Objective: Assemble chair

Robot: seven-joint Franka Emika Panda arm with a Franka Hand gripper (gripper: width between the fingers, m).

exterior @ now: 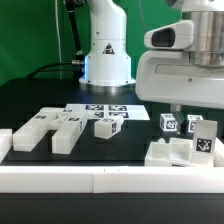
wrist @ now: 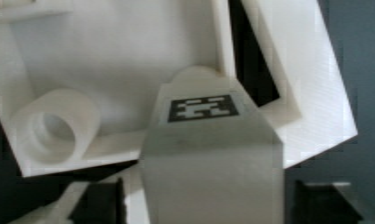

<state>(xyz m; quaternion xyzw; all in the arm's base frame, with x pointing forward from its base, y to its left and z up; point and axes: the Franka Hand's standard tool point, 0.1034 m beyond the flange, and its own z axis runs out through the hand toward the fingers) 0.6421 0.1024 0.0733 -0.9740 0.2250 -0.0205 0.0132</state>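
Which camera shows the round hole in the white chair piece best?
The wrist view: the round hole is close up and clear in a white chair piece. The exterior view shows chair pieces under the arm, on its right, but the hole cannot be seen there.

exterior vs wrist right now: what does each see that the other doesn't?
Exterior only: robot base, marker board, notched blocks on the exterior view's left. Wrist only: a round hole close up, beside a tagged part. Both: white tagged chair pieces; which ones match I cannot tell.
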